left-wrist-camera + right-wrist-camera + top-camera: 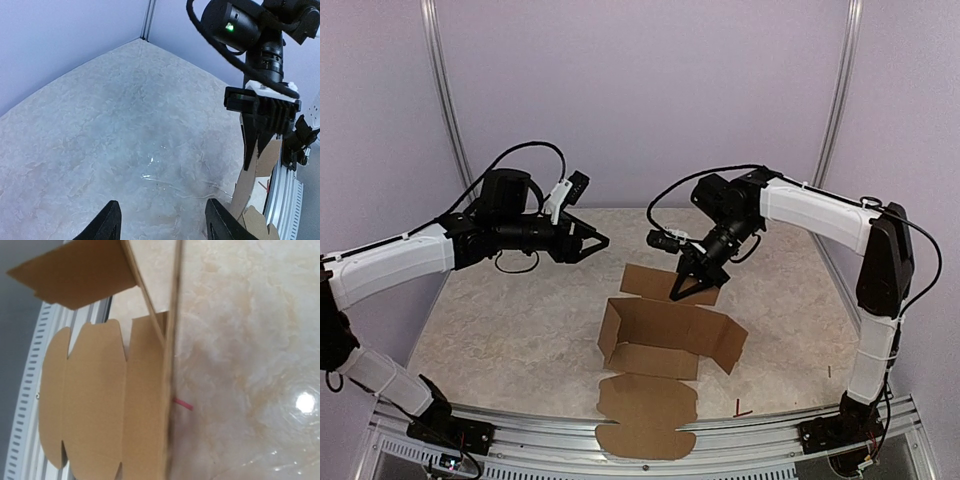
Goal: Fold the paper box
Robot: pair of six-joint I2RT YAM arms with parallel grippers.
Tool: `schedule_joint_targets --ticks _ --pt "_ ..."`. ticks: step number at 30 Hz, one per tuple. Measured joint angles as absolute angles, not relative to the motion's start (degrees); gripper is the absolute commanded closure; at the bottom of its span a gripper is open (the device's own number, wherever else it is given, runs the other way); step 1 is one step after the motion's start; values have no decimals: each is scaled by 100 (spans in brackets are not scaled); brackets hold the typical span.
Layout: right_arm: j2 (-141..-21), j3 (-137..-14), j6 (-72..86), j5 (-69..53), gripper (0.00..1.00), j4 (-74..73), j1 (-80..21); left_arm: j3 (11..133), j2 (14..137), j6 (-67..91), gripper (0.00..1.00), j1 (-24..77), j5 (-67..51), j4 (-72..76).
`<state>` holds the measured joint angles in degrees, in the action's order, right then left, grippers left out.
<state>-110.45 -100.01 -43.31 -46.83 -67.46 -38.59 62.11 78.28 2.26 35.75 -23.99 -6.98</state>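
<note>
The paper box sits in the centre of the top view, slightly below the middle, on the marbled table. It is only partly formed. Three brown walls stand up in an open U, one panel stands upright behind them towards the upper part of the frame, and a wide panel with rounded flaps lies flat in front, reaching over the metal rail at the bottom edge.

The right gripper points down at the back wall of the box, right of centre in the frame. Its fingers are pressed together on the top edge of that wall. In the left wrist view, at the right side, the same gripper pinches the thin cardboard. In the right wrist view the gripped wall runs edge-on down the middle, with the flat flaps on the left.

The left gripper hangs above the table in the left half of the frame, apart from the box. Its fingers are spread and hold nothing.

A small red scrap lies on the table at the lower right of the box.
</note>
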Motion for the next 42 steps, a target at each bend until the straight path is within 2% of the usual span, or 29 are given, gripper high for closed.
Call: schedule_joint_targets --ticks 6,17,35,42 --pt "-11045 -10079 -4372 -4628 99 -6755 -3938 6442 8593 -156 48 3649 -2840 -1208" --pt "-11050 -10366 -4386 -4633 99 -6864 -3938 6442 8621 -436 48 3979 -3872 -1232" --pt "-11126 -10453 -4357 -4755 99 -6973 -3959 6453 8624 -633 47 4071 -4429 -1162" --pt "-11277 -10545 -4318 -4753 99 -6982 -3959 6845 8864 -655 49 4233 -4663 -1085"
